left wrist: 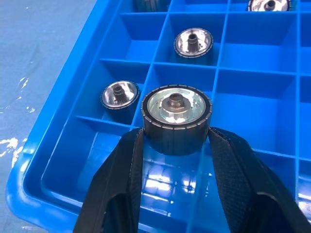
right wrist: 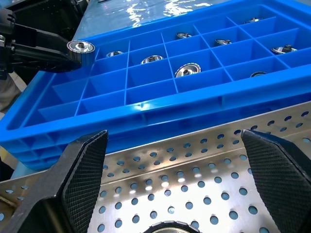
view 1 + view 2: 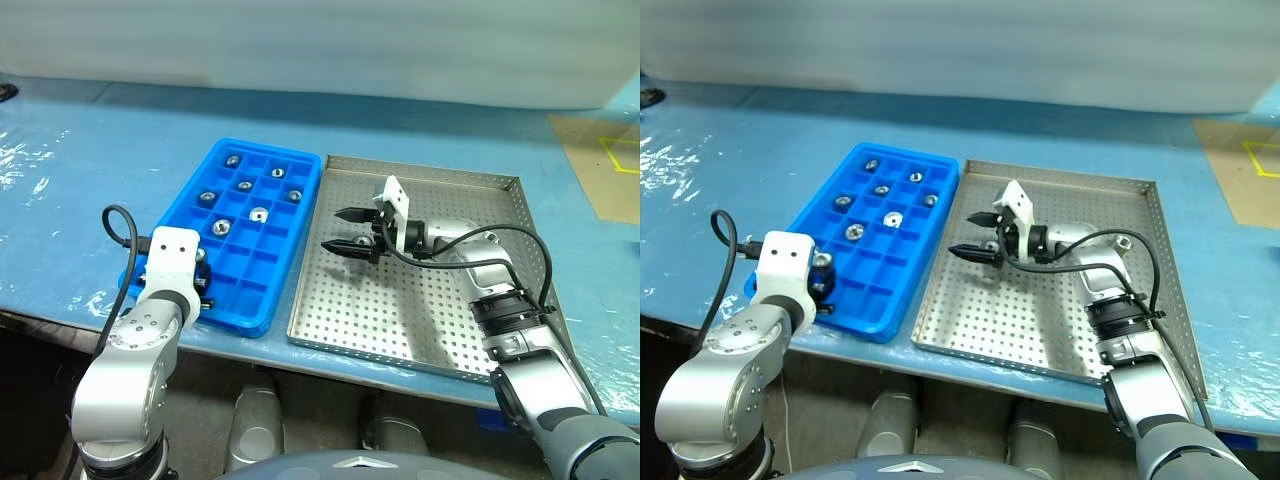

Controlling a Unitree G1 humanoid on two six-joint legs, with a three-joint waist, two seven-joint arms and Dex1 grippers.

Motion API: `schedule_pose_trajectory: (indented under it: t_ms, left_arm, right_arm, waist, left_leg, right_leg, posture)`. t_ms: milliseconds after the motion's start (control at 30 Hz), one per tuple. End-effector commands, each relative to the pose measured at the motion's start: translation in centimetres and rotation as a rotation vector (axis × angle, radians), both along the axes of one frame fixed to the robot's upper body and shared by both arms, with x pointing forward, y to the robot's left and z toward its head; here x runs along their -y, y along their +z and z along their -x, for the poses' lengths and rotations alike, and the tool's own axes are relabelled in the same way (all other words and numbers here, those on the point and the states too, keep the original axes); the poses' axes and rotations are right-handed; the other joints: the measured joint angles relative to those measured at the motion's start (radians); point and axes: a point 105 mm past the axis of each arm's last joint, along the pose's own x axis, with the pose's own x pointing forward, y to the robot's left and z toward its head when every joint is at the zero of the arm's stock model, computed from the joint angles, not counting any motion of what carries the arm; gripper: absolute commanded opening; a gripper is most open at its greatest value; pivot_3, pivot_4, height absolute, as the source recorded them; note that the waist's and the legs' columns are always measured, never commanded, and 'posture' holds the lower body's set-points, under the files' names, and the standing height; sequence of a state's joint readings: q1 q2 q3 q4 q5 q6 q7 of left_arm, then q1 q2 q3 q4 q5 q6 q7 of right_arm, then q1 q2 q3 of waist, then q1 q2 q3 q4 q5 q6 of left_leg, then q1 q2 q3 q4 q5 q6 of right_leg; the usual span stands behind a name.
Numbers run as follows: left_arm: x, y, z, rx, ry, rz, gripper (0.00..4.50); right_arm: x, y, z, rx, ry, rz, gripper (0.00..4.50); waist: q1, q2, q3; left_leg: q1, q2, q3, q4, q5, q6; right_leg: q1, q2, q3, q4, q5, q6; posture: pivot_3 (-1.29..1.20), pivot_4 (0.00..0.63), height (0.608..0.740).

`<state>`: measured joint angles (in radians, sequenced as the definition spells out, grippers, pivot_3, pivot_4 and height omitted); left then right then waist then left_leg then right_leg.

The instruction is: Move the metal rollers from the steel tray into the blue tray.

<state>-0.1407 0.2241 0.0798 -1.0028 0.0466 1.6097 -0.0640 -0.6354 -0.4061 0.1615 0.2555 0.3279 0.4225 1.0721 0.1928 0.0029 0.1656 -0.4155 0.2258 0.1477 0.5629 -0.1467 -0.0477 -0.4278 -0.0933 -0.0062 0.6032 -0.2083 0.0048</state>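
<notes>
Rollers matter most here, so we start nearest us: our left gripper (image 1: 175, 145) is clenched on one roller (image 1: 176, 118), holding it just above an empty compartment at the near corner of the blue tray (image 3: 275, 305), probably so it can drop straight in. Next to that, our right gripper (image 3: 345, 229) hangs with its fingers spread wide over the steel tray (image 3: 400, 330), pointing toward the blue tray, and a dark rim (image 2: 170, 227) just beneath it looks like another roller, though we cannot be sure. Further back, several rollers (image 3: 258, 214) already sit in separate compartments. Beyond lies the blue table cover (image 3: 100, 140). Nothing blocks either arm.
</notes>
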Motion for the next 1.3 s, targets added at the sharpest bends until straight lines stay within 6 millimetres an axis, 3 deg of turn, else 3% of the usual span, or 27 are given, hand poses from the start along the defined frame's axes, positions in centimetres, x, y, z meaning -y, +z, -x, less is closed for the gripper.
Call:
schedule_pose_trajectory:
  t_ms: [33, 567, 700, 833, 1067, 1300]
  left_arm:
    - [-0.7, 0.4, 0.7, 0.024, 0.034, -0.017, 1.69]
    - [-0.9, -0.4, 1.2, -0.010, 0.066, -0.027, 1.69]
    - [-0.4, -0.9, 1.4, -0.028, 0.032, -0.026, 3.09]
    - [-1.1, -0.4, 1.3, -0.002, 0.084, -0.040, 4.45]
    - [1.1, 1.7, -0.9, 0.166, -0.098, 0.078, 4.49]
    - [5.0, 2.7, -2.4, 0.251, -0.344, 0.189, 4.49]
  right_arm:
    - [-0.7, 1.3, 0.0, 0.053, 0.037, -0.015, 4.50]
    - [-1.0, 1.3, -0.2, 0.058, 0.054, -0.012, 4.50]
    - [-1.0, 1.3, -0.2, 0.062, 0.050, -0.013, 4.50]
    - [-1.0, 1.6, -0.4, 0.070, 0.040, -0.022, 4.50]
    - [-0.5, 2.6, -0.7, 0.063, 0.002, -0.075, 4.50]
    - [0.3, 5.7, -0.9, 0.008, -0.073, -0.242, 4.50]
  waist:
    - [0.001, 0.000, 0.000]
    - [0.016, 0.000, 0.000]
    - [0.016, 0.000, 0.000]
    - [0.016, 0.000, 0.000]
    - [0.016, 0.000, 0.000]
    - [0.011, 0.000, 0.000]
  left_leg:
    - [0.000, 0.000, 0.000, 0.000, 0.000, 0.000]
    - [-0.004, 0.000, 0.000, 0.001, 0.000, 0.000]
    - [-0.004, 0.000, 0.000, 0.001, 0.000, 0.000]
    - [-0.004, 0.000, 0.000, 0.001, 0.000, 0.000]
    - [-0.004, 0.000, 0.000, 0.002, 0.000, 0.000]
    - [-0.004, 0.000, 0.000, 0.002, 0.001, 0.000]
  right_leg:
    - [0.000, 0.000, 0.000, 0.000, 0.000, 0.000]
    - [-0.004, 0.000, 0.000, 0.002, 0.000, 0.000]
    - [-0.004, 0.000, 0.000, 0.002, 0.000, 0.000]
    - [-0.004, 0.000, 0.000, 0.002, 0.000, 0.000]
    - [-0.004, 0.000, 0.000, 0.002, 0.000, 0.000]
    - [-0.005, 0.001, 0.001, 0.003, 0.000, 0.000]
  posture:
    - [0.41, 0.150, 0.740]
    - [0.43, 0.150, 0.740]
    - [0.42, 0.150, 0.740]
    - [0.41, 0.150, 0.740]
    - [0.36, 0.150, 0.740]
    - [0.29, 0.150, 0.740]
